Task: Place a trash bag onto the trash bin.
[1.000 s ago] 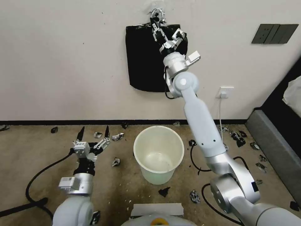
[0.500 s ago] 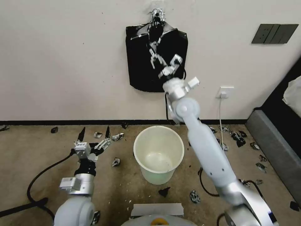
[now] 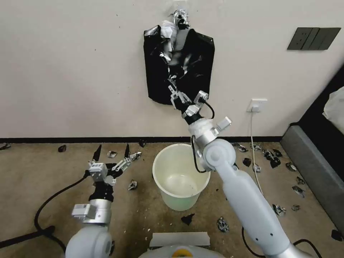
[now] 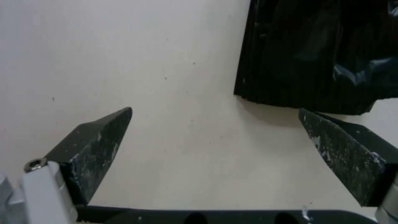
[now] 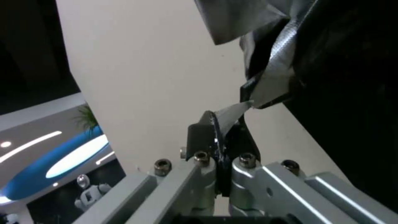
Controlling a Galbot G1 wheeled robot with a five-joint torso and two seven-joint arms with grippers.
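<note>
Brown carpeted floor (image 3: 43, 179) is carrying the trash bin (image 3: 181, 175), standing upright near the wall. Small torn black scraps (image 3: 276, 160) are lying scattered around it; black cables (image 3: 50, 200) are trailing across.

Cream wall (image 3: 71, 71) across upper frame; dark switch panel (image 3: 313, 38) upper right; white socket (image 3: 258, 105); black skirting (image 3: 71, 139); tan carpet (image 3: 43, 186) below, littered with black scraps (image 3: 270, 157).

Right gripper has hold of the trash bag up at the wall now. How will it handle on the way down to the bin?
Probably floppy: the trash bag hangs in crinkled folds above the right gripper, so it may trail. Its glossy film looks slippery, and only a thin strip is pinched, so it might slip or tear. The trash bin looks light; a dragging bag could tip it.
</note>
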